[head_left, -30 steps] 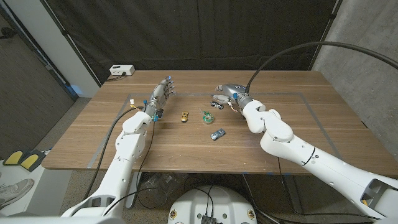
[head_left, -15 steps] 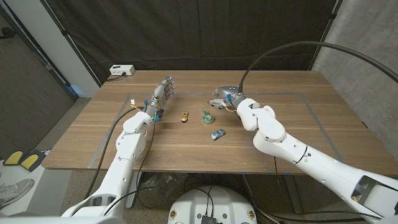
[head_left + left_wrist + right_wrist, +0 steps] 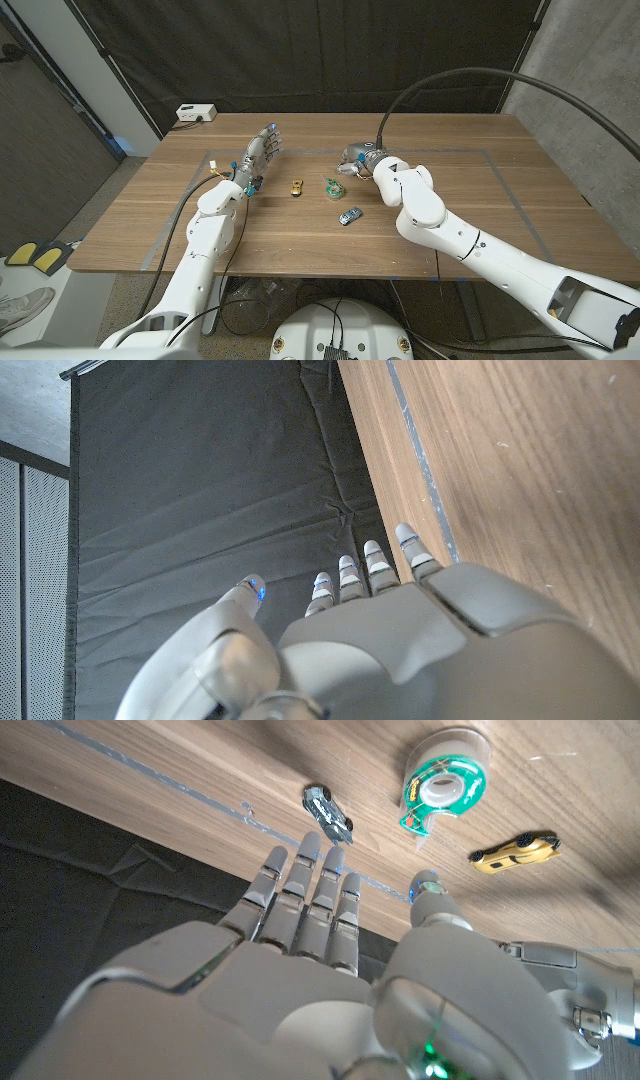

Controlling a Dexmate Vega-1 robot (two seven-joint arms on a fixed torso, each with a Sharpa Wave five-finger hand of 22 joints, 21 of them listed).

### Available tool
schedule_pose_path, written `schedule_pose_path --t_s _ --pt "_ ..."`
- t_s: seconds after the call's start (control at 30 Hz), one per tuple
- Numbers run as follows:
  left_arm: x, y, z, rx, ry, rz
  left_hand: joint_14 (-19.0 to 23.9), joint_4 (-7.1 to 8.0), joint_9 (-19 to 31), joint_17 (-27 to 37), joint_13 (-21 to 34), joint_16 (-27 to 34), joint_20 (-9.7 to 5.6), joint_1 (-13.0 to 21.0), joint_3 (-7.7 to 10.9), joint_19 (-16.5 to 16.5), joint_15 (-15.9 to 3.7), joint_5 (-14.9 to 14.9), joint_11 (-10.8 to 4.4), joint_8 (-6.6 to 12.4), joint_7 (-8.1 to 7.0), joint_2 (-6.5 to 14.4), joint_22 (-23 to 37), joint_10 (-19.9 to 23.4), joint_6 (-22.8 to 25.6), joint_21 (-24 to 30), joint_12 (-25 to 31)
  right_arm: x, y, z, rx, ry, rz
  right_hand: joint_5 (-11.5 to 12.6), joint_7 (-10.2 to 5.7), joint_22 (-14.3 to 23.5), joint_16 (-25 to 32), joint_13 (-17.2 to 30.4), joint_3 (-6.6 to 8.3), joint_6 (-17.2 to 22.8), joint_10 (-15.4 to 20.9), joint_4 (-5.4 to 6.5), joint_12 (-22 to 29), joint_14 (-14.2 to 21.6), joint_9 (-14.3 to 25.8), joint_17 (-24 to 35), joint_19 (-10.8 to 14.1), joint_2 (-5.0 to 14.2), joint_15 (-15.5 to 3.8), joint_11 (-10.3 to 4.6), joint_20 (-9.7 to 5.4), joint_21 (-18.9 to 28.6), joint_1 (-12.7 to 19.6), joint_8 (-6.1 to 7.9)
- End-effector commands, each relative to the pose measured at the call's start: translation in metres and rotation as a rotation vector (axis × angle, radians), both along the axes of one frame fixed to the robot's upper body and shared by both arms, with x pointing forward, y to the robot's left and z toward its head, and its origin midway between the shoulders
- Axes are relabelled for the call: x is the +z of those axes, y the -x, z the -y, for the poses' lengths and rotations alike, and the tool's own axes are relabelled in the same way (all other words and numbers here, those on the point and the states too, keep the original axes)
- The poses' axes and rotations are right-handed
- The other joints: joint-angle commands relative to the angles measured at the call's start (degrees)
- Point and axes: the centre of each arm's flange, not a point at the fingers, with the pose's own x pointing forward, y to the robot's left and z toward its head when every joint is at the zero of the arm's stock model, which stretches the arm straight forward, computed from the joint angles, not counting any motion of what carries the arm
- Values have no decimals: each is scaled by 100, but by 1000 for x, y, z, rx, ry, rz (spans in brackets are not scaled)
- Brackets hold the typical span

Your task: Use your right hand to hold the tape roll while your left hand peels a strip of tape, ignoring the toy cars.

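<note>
Approach is the step in hand: right hand, fingers spread and empty, hovers at one o'clock of the green tape dispenser; left hand waits spread at nine. Next, I judge, it must lower onto the roll

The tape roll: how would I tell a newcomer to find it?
Look near the middle of the wooden table, just ahead of the right hand. The tape roll sits between toy cars, the only round thing, in a green dispenser.
</note>
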Motion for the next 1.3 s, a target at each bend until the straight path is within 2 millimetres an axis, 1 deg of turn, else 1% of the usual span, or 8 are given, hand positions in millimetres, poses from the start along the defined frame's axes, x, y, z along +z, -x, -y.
schedule_pose_path --t_s 0.03,0.37,0.4,0.63,0.8,0.97,1.03,1.3 --pt "0 1 -1 1 -4 -2 29 35 17 21 22 -4 41 3 7 3 35 0 9 11 -26 1 17 56 37 0 3 -5 -9 -12 -32 33 -71 33 22 11 78 27 -94 20 28 -1 19 54 28 66 46 -64 -677 -3 -9 19 44 17" --pt "0 0 -3 4 -4 -4 29 35 17 24 24 -16 36 -10 6 10 26 1 9 7 -23 0 17 61 42 -8 -6 -9 -13 -18 -33 44 -80 67 87 13 189 71 -222 132 164 16 91 161 33 162 45 -184 -685 -25 -16 24 32 44" --pt "0 0 -3 4 -3 -4 28 35 17 24 24 -17 35 -11 7 8 31 2 16 7 -22 0 17 61 42 -9 -7 -9 -14 -18 -34 43 -79 78 103 14 207 79 -234 171 222 9 118 203 35 166 53 -211 -701 12 -21 28 46 56" --pt "-1 0 -4 5 -1 -6 25 35 17 26 25 -27 30 -20 6 4 25 3 9 6 -19 -1 18 68 50 -19 -12 -11 -23 -24 -35 53 -69 163 128 25 429 141 -285 529 581 -5 288 672 46 243 231 -284 -774 -41 -44 111 175 159" --pt "-1 -1 -4 7 -1 -6 28 34 17 27 26 -30 31 -25 6 8 28 3 17 7 -23 -2 18 73 59 -21 -15 -14 -27 -28 -50 61 -58 188 175 31 438 161 -313 418 648 14 321 712 44 255 295 -324 -778 -53 1 145 175 95" --pt "-1 -2 -5 6 0 -6 30 34 17 28 27 -34 37 -32 6 10 34 4 30 7 -17 -2 18 81 66 -26 -17 -17 -28 -31 -60 69 -44 203 156 34 413 174 -333 350 603 33 308 674 43 259 290 -348 -775 -57 12 150 160 56" --pt "0 -3 -5 5 -1 -6 32 34 17 28 27 -34 30 -33 6 14 34 5 28 8 -16 -2 19 82 69 -25 -17 -19 -29 -32 -68 80 -41 220 153 35 358 183 -335 307 527 27 280 577 41 253 279 -368 -766 -92 12 151 183 31" --pt "1 -6 -5 2 -1 -7 35 33 17 29 28 -40 36 -42 5 12 25 6 25 7 -18 -6 19 87 80 -34 -23 -28 -33 -35 -110 123 -40 292 81 37 309 203 -240 317 470 -63 263 566 42 233 289 -341 -818 -157 -3 169 454 22"
